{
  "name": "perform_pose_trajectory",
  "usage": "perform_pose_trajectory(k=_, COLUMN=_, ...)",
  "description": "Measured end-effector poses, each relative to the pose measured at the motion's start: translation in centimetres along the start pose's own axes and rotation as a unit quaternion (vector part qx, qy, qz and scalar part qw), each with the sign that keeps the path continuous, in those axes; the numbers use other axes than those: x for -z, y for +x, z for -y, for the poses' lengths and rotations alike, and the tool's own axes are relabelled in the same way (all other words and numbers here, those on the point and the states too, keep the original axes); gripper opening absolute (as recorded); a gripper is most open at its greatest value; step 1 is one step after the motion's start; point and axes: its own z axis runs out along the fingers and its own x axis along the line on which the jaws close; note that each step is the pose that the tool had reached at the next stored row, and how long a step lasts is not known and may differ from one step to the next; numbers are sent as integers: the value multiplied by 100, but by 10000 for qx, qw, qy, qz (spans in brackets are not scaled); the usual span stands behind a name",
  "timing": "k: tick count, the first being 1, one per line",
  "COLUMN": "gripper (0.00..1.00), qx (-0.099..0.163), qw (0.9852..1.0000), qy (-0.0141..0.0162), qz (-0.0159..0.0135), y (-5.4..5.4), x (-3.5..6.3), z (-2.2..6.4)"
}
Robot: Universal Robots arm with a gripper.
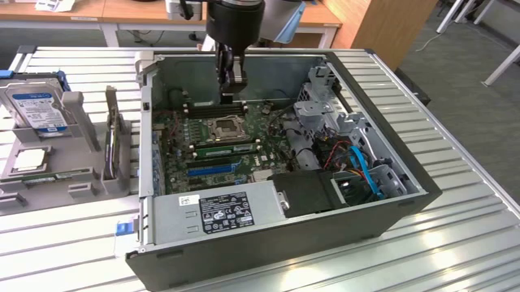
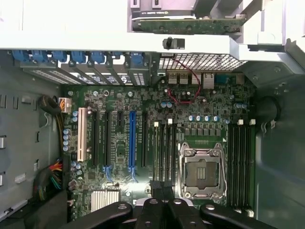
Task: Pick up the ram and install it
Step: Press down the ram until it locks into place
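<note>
An open PC case lies on the table with its motherboard exposed. A long green ram stick sits along the black memory slots just on the near side of the CPU socket. My gripper hangs inside the case above the near memory slots, between the socket and the blue slot. Its fingers stand close together with nothing visible between them. In the wrist view the gripper is over the board, between the CPU socket and the blue expansion slot, above a bank of black memory slots.
A grey holder at the exterior view's left carries a hard drive, an upright card and a small green strip. The power supply and the drive cage with blue cables crowd the case's near and right sides.
</note>
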Motion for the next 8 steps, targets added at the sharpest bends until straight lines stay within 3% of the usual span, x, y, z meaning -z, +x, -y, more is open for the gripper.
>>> perform_pose_trajectory(k=8, gripper=10, qx=0, qw=10000, qy=-28, qz=0, y=1, x=3, z=82)
